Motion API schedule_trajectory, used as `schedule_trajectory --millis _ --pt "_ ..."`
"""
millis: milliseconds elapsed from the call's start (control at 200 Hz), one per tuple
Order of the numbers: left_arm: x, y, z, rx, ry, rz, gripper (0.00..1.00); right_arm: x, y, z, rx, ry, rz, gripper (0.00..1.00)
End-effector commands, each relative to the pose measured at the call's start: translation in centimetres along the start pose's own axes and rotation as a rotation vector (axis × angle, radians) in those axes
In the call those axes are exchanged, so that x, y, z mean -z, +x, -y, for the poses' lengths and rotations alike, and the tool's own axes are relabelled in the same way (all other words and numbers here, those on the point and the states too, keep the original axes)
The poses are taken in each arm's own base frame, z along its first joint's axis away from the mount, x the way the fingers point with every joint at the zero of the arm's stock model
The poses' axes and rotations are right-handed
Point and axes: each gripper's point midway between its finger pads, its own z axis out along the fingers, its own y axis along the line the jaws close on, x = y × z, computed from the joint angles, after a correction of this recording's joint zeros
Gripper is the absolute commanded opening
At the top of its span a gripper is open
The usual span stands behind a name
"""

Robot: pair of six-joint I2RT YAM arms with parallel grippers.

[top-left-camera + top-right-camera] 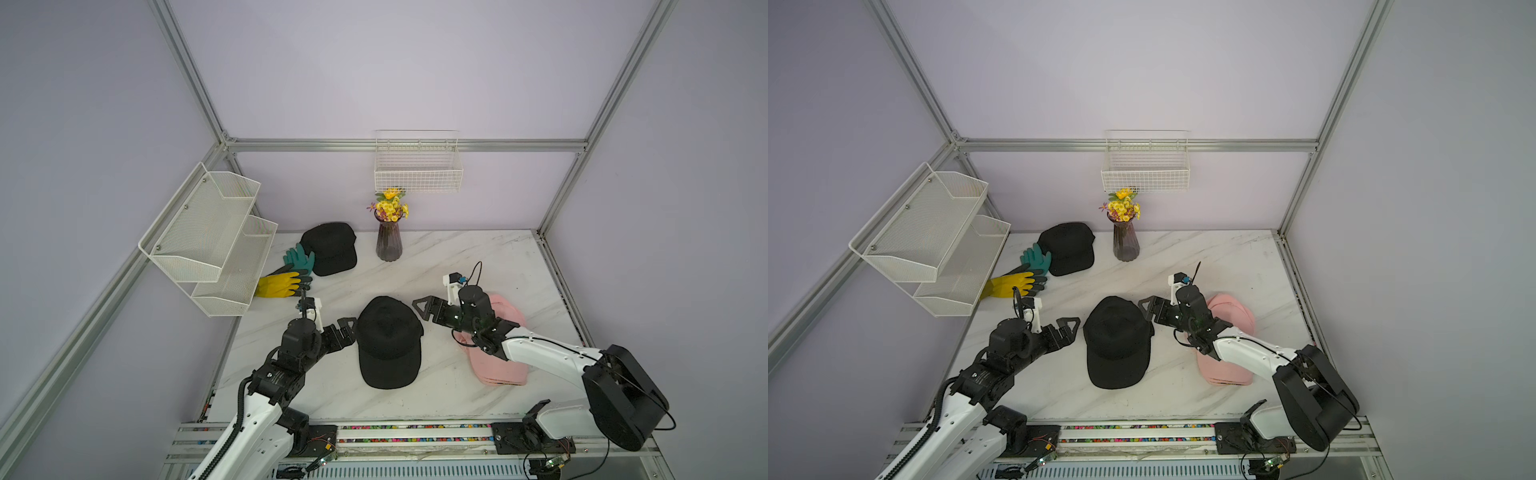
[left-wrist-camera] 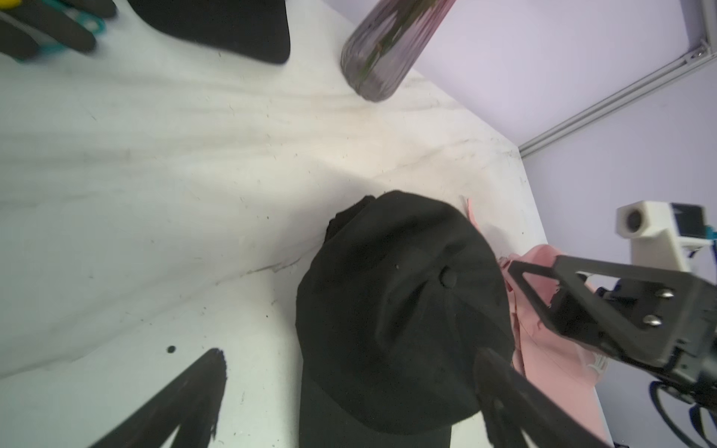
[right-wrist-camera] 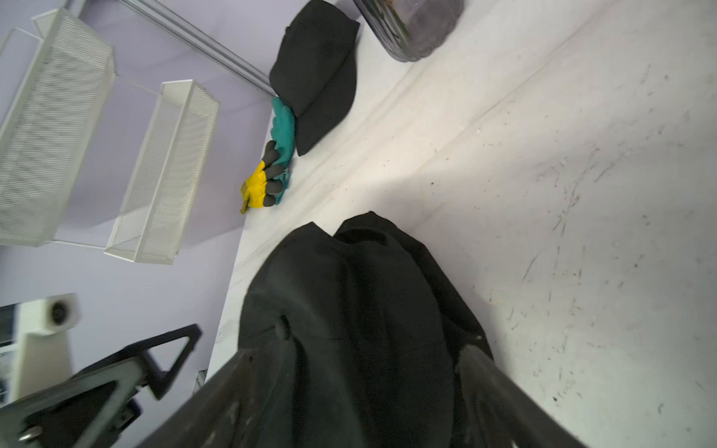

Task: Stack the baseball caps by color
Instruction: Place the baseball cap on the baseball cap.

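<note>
**Soft caps: go for the brim, not the crown**

The black cap [image 1: 388, 340] lies mid-desk [image 1: 457, 270] toward the front edge, with its brim pointing at that edge. The wrist views show a second black edge beneath it, so I judge it is already a pair. Another black cap [image 1: 330, 249] sits at the back left corner, touching the teal glove [image 1: 298, 258]. The pink caps [image 1: 498, 370] are piled near the right edge, under your right arm.

Your left gripper [image 1: 348, 330] stands wide, just beside the crown, holding nothing. Your right gripper [image 1: 424, 311] is also spread. The crown's other side lies between its jaws, not pinched as far as I can tell.

Expect light, limp fabric, so the crown will dent and sag. The brim looks stiffer; grip there or at its seam.
</note>
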Motion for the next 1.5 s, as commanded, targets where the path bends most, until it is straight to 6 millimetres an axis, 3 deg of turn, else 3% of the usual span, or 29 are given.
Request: schedule_trajectory --millis 0,80,385,795,1060,1220,1495 --pt "-0.6 -1.3 5.1 0.032 0.264 0.008 1.0 0.3 2.3 -0.1 0.026 -0.026 -0.101 0.83" --pt "-1.3 -1.5 6.0 0.032 0.319 0.006 0.98 0.0 3.3 -0.4 0.022 -0.051 -0.137 0.81" --pt "-5.6 0.3 2.3 0.024 0.155 -0.106 0.67 -1.9 4.0 -0.4 0.013 -0.045 -0.187 0.61" --pt "-5.3 -0.5 4.2 0.012 0.27 -0.059 0.0 -2.6 5.3 -0.3 -0.001 -0.028 -0.249 0.27" --pt "-3.3 -1.6 6.0 0.024 0.327 -0.035 0.0 -1.7 4.5 -1.5 -0.033 -0.041 -0.231 0.05" --pt "-2.0 -2.4 7.0 0.043 0.32 -0.051 0.0 -0.3 3.4 -2.9 -0.055 -0.048 -0.207 0.01" --pt "-1.6 -3.4 8.7 0.102 0.325 -0.114 0.0 1.2 1.4 -4.6 -0.078 -0.006 -0.194 0.0"
